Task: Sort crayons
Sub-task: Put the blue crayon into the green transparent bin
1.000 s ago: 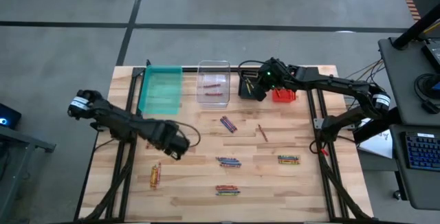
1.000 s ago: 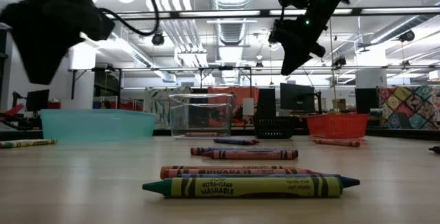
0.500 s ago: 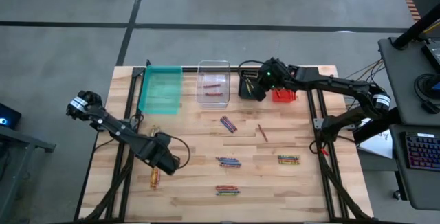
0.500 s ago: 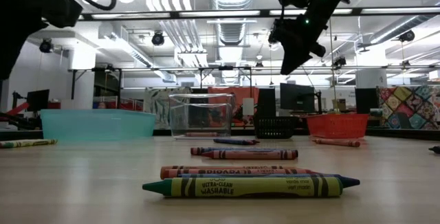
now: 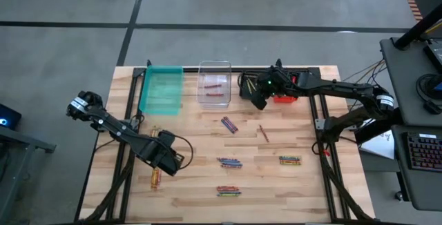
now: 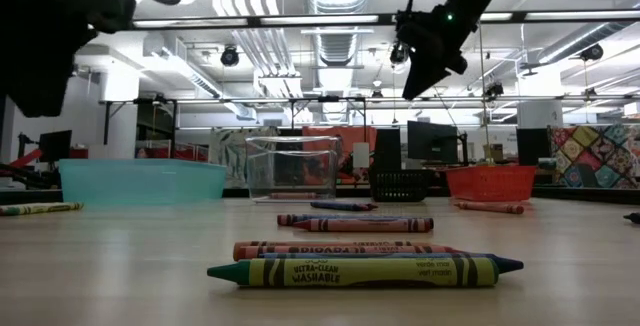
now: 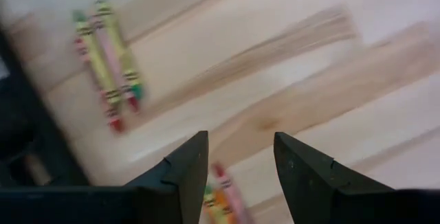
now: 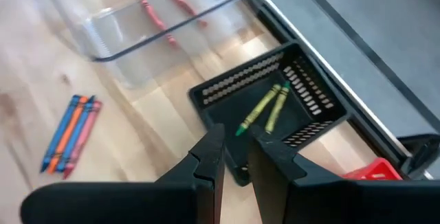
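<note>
1. Left gripper [image 5: 168,161], jaws parted and empty, is now hovering beside the yellow-orange crayons [image 5: 155,177].
2. Right gripper [image 5: 260,94], fingers nearly closed and empty, is withdrawing from the black bin [image 8: 268,110] at 1 o'clock, where two yellow crayons [image 8: 265,107] are lying: deposit apparently complete.

You can read "ULTRA-CLEAN WASHABLE" on the wrapper of the green crayon [image 6: 365,271] nearest the low camera, well below and nearer than the right gripper [image 6: 425,61]. The crayon [image 6: 330,250] just behind it shows partial letters, unreadable. Nothing else legible.
</note>
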You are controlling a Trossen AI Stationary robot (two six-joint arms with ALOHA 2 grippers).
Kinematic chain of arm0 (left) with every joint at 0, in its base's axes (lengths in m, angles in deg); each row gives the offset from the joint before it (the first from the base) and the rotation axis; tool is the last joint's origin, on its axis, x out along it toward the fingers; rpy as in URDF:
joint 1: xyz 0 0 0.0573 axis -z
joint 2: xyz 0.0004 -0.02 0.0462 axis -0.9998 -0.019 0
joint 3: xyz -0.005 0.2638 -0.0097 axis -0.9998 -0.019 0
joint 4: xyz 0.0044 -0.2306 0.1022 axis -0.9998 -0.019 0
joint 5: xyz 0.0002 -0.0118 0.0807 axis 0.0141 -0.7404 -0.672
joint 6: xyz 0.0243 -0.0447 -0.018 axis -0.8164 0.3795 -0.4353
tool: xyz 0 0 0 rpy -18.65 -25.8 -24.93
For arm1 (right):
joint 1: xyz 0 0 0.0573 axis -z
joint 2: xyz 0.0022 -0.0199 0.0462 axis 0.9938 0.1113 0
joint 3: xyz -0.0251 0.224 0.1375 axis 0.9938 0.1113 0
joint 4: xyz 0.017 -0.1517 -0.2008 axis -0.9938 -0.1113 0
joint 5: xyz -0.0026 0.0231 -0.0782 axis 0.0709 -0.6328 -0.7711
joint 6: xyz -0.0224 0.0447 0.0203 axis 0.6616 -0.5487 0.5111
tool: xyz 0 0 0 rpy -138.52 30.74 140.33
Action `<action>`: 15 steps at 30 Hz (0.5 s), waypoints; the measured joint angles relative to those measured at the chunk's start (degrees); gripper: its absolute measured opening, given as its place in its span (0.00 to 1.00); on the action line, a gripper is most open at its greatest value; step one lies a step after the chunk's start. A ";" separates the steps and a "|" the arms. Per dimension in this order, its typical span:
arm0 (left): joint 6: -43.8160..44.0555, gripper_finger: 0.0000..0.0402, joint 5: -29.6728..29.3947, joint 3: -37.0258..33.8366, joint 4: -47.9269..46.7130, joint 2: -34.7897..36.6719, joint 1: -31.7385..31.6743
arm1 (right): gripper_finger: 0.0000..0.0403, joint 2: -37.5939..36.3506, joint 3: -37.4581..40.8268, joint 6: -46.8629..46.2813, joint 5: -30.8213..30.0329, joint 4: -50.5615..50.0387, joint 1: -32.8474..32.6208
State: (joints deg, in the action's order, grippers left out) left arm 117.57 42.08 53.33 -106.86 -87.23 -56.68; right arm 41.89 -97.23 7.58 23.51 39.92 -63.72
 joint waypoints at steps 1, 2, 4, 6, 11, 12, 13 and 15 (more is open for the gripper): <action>-0.92 0.37 -0.86 0.00 1.52 0.00 0.00 | 0.13 -0.02 0.00 0.35 0.00 0.00 -0.72; -2.36 0.37 -1.36 0.00 3.71 0.00 0.00 | 0.13 -0.02 0.00 0.81 0.00 0.00 -1.55; -6.26 0.37 -3.19 0.00 8.29 0.00 0.00 | 0.13 -0.02 0.00 0.87 0.02 0.00 -3.28; -12.41 0.37 -5.70 0.00 13.69 0.00 0.00 | 0.13 -0.02 0.15 0.91 0.08 0.00 -5.19; -32.23 0.37 -11.35 0.00 29.17 0.00 -0.15 | 0.13 -0.02 0.26 0.89 0.15 -1.43 -10.19; -36.19 0.37 -12.66 0.00 31.82 0.00 -0.15 | 0.13 -0.02 0.26 0.80 0.16 -1.74 -11.19; -39.94 0.37 -14.13 0.00 33.83 0.00 -0.15 | 0.13 -0.02 0.26 0.44 0.19 -1.99 -12.14; -47.07 0.37 -17.49 0.00 37.74 0.00 -0.15 | 0.13 -0.02 0.27 -0.18 0.23 -2.21 -14.10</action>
State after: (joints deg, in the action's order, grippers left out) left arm 70.50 24.58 53.33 -69.12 -87.23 -56.84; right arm 41.87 -96.95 7.40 23.74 37.72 -77.82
